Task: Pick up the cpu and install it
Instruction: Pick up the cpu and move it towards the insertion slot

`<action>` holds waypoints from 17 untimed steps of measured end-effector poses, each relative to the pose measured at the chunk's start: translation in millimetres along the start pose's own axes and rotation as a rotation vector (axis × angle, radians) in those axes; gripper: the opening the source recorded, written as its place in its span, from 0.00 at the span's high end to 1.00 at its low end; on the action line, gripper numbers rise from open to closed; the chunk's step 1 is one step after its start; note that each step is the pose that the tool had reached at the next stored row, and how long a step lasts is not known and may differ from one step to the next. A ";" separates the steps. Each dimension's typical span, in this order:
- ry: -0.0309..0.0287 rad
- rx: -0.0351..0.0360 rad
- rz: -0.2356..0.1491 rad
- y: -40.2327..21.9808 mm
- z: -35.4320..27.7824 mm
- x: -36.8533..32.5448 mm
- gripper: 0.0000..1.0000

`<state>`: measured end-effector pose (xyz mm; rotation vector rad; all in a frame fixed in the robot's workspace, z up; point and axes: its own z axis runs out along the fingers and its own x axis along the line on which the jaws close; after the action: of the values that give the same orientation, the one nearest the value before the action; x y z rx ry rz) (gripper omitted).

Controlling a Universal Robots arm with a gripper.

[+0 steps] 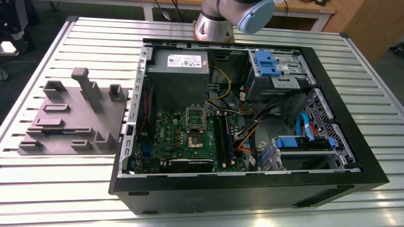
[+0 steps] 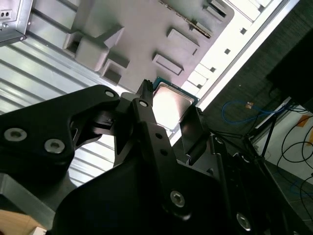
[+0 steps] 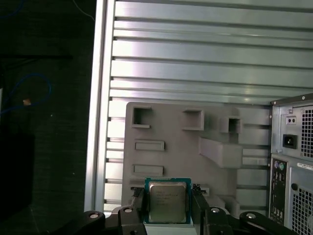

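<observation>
The cpu (image 3: 167, 199), a small square chip with a dull silver top and a green rim, hangs in the air between two black fingers (image 3: 138, 205). My gripper (image 3: 167, 210) is shut on it by its two opposite edges. In the second wrist view the cpu (image 2: 171, 98) sits in the gripper (image 2: 168, 111) high above the grey fixture plate (image 2: 146, 29) and the table's edge. In the exterior view the motherboard's socket (image 1: 194, 137) lies inside the open computer case (image 1: 252, 184), with its metal frame (image 1: 194, 114) just behind it.
The grey fixture plate (image 1: 75, 120), with raised blocks and slots, lies on the slatted aluminium table (image 1: 63, 189) at the exterior view's left of the case. The arm's base (image 1: 218, 21) stands behind the case. Cables, blue drive brackets (image 1: 265, 64) and a power supply (image 1: 180, 61) crowd the case.
</observation>
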<state>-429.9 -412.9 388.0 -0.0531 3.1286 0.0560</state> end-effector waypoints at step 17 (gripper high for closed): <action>-0.0001 0.0000 0.000 -0.7 0.4 -21.3 0.53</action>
<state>-408.6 -412.9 387.9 -0.0529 3.1285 0.0560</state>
